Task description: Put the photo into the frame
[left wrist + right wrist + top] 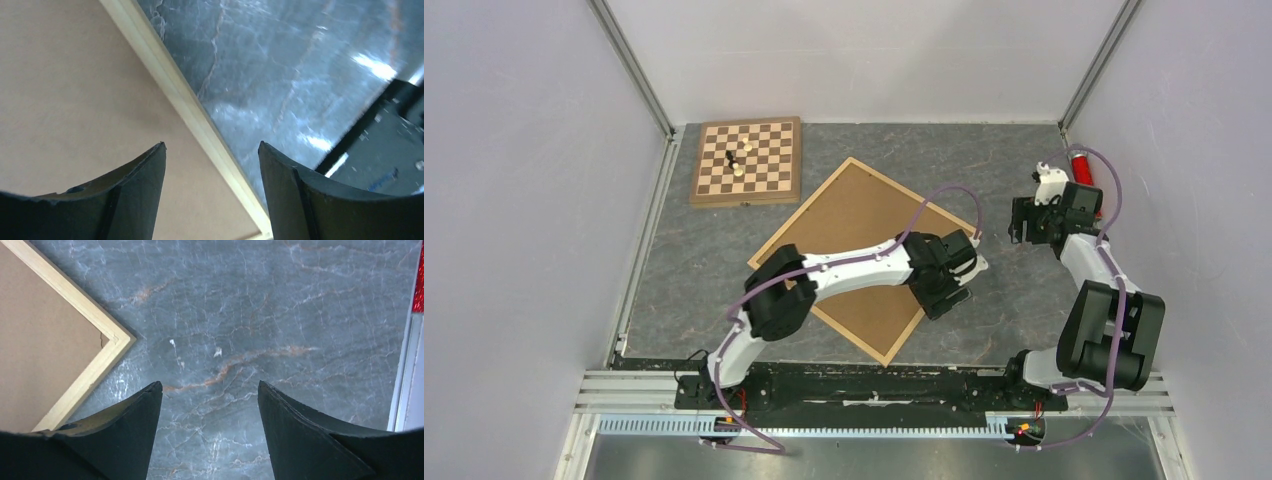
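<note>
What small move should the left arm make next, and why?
Probably lower the left gripper a little and close it on the frame's wooden border. It is open, holds nothing and hangs low across the frame's wooden border, and the brown backing board fills the frame. The photo shows in no view, so whether it lies under the board cannot be told. Closing there should give a hold on the frame.

Through the left wrist camera I had the left gripper with its fingers spread wide and nothing between them. Beneath them one pale rail of the frame ran diagonally. The brown board lay on its left, the grey marbled table on its right, and a blurred black part at the right edge.
</note>
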